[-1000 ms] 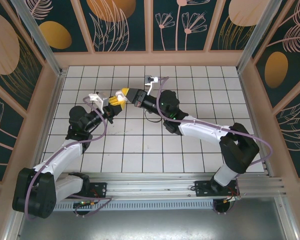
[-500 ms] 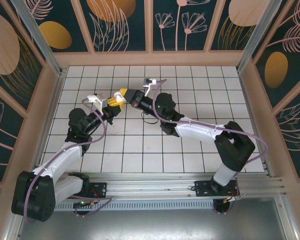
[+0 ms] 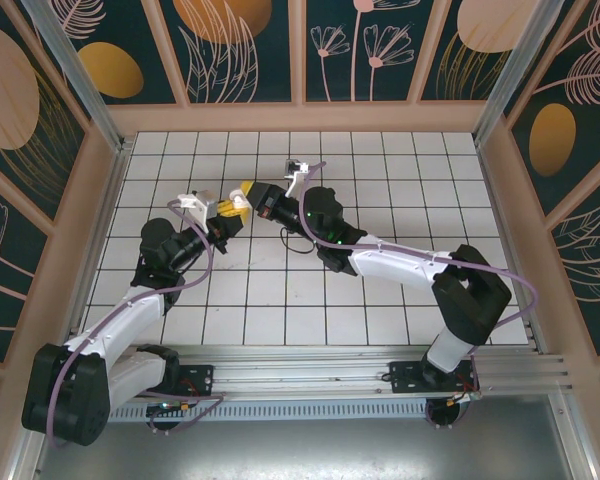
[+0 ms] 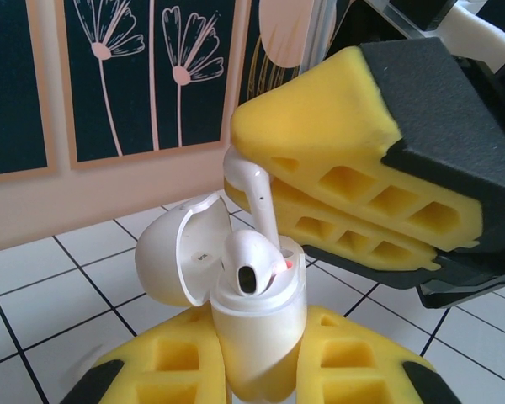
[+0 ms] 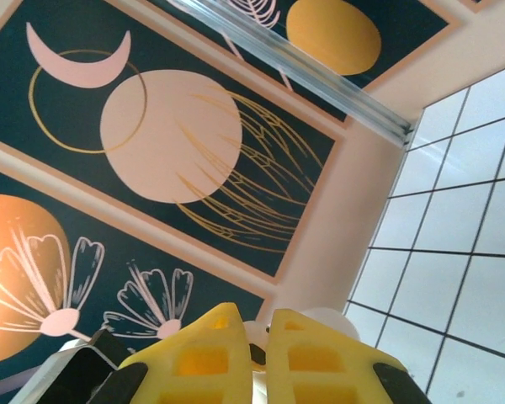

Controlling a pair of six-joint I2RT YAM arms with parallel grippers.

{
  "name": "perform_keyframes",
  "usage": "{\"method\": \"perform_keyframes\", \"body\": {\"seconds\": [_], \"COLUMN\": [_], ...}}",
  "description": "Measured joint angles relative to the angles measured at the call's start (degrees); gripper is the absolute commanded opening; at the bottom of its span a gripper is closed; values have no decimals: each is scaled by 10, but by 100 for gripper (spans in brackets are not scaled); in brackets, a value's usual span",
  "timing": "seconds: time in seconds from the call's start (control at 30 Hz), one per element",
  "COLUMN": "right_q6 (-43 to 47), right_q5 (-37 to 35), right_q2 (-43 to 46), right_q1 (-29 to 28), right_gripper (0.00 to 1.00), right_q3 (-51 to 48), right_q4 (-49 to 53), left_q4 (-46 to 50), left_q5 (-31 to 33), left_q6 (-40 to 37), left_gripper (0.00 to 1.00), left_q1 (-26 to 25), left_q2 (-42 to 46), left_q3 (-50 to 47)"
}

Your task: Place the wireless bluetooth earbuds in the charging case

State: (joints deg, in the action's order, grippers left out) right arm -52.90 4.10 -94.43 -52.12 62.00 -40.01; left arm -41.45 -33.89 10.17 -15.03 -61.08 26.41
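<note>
Both grippers remain close together, so that their yellow tips nearly meet. Left jaws clamp the charging case (image 4: pixel 257 337) upright, lid (image 4: pixel 172 261) swung open and one earbud (image 4: pixel 248 268) already seated, while the right jaws pinch the second earbud (image 4: pixel 254 189) by its head, stem pointing down at the case's mouth. Seating it well likely calls for lining the stem with the free socket, lowering straight, and releasing only once it sits.
</note>
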Motion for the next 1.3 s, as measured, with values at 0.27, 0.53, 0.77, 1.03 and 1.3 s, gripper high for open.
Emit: {"method": "perform_keyframes", "body": {"seconds": [0.27, 0.53, 0.77, 1.03, 1.3], "right_q6": [25, 42, 50, 57, 52], "right_q5": [-17, -16, -13, -10, 4], "right_q2": [13, 18, 25, 38, 54], "right_q1": [-2, -2, -3, -3, 0], "right_gripper": [7, 10, 10, 10, 8], "right_q3": [0, 3, 3, 3, -6], "right_q4": [36, 53, 67, 89, 91], "left_q4": [5, 8, 10, 10, 10], "left_q5": [-3, -4, -9, -17, -22], "left_q6": [0, 0, 0, 0, 0], "left_gripper": [0, 0, 0, 0, 0], "left_q1": [-4, -4, -4, -5, -5], "left_q2": [2, 2, 2, 6, 13], "left_q3": [0, 0, 0, 0, 0]}}
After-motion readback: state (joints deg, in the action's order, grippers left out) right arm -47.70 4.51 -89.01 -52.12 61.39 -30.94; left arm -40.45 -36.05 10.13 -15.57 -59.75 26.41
